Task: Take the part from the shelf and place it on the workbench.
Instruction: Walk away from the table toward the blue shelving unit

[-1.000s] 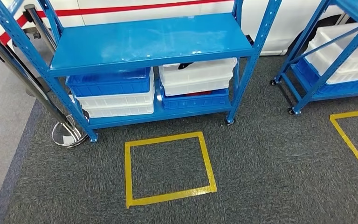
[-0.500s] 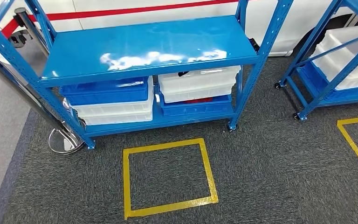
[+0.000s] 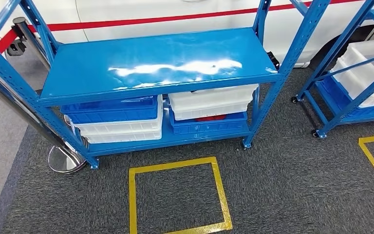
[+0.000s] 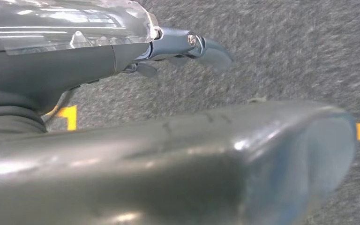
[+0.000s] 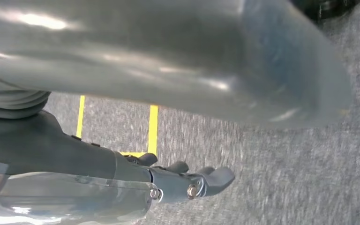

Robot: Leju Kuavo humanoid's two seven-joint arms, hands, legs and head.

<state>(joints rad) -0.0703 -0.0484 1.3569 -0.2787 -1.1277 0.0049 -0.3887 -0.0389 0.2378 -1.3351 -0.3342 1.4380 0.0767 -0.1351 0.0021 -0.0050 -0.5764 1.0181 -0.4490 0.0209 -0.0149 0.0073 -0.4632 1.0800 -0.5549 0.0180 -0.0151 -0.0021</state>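
Note:
A blue steel shelf [image 3: 156, 58] stands ahead in the head view, its middle deck bare and shiny. On the bottom deck sit stacked bins: a blue bin [image 3: 109, 109] on two white bins [image 3: 121, 130] at the left, and two white bins [image 3: 209, 101] on a blue bin [image 3: 207, 126] at the right. Something red [image 3: 209, 117] peeks out between the right-hand bins, and I cannot make out what it is. My left hand [image 4: 168, 150] hangs over the carpet, fingers [image 4: 211, 51] stretched out, holding nothing. My right hand [image 5: 168, 56] hangs likewise, fingers [image 5: 211, 180] out and empty.
A yellow taped square [image 3: 221, 192] marks the grey carpet in front of the shelf. A stanchion with a chrome base [image 3: 64, 160] leans by the shelf's left leg. A second blue shelf [image 3: 338, 97] with white bins stands at the right. A white vehicle body [image 3: 175, 12] is behind.
The whole picture has shifted: the camera has come nearer the shelf, which now sits lower and larger in the head view. The bins have not moved on the shelf.

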